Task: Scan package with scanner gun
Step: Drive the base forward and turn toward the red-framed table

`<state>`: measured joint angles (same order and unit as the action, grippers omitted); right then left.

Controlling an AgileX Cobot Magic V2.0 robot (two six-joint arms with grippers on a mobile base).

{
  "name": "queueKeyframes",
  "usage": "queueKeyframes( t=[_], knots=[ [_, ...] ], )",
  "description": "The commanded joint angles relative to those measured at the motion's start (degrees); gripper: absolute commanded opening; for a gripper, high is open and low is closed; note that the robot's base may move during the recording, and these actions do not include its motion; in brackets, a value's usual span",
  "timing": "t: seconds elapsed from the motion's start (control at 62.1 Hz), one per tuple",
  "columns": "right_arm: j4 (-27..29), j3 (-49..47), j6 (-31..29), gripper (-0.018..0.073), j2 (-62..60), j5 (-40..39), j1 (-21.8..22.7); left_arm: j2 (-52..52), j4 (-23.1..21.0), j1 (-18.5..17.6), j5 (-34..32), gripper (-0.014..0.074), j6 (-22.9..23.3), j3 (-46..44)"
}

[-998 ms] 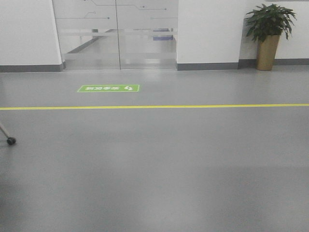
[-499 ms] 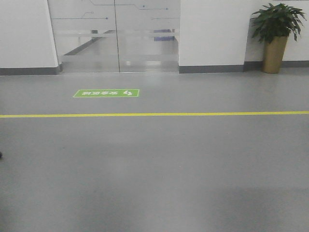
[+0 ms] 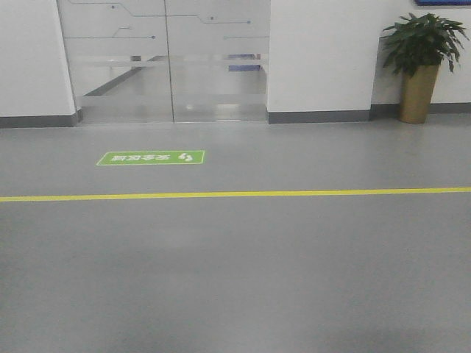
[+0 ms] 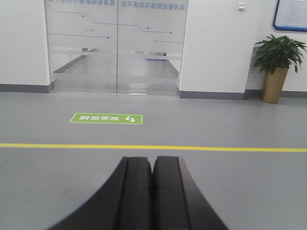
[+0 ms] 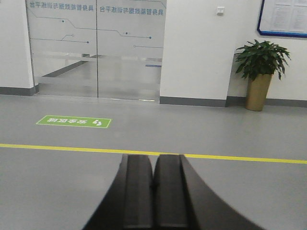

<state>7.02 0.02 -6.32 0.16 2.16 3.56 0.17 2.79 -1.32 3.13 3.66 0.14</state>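
Though package and scanner lie outside every view, both grippers show: left gripper (image 4: 153,160) and right gripper (image 5: 153,158) pressed closed, empty, lower parts cut off. Beyond the yellow line (image 3: 235,194): floor sign (image 3: 151,157), text unreadable; plant (image 3: 421,44).

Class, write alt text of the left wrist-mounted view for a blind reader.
Shut, empty black left gripper faces a grey floor with a yellow line, a green rectangular sticker, frosted glass doors and a potted green plant.
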Motion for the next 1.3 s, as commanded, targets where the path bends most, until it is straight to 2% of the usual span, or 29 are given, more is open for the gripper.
queueKeyframes(
  t=[0.0,1.287],
  knots=[
    [-0.1,0.0,-0.2,-0.0169,-0.2,-1.3,0.1,-0.2,0.0,0.1,-1.1,-0.0111,0.0,-0.1],
    [-0.1,0.0,-0.2,-0.0169,-0.2,-1.3,0.1,-0.2,0.0,0.1,-1.1,-0.0111,0.0,-0.1]
  ],
)
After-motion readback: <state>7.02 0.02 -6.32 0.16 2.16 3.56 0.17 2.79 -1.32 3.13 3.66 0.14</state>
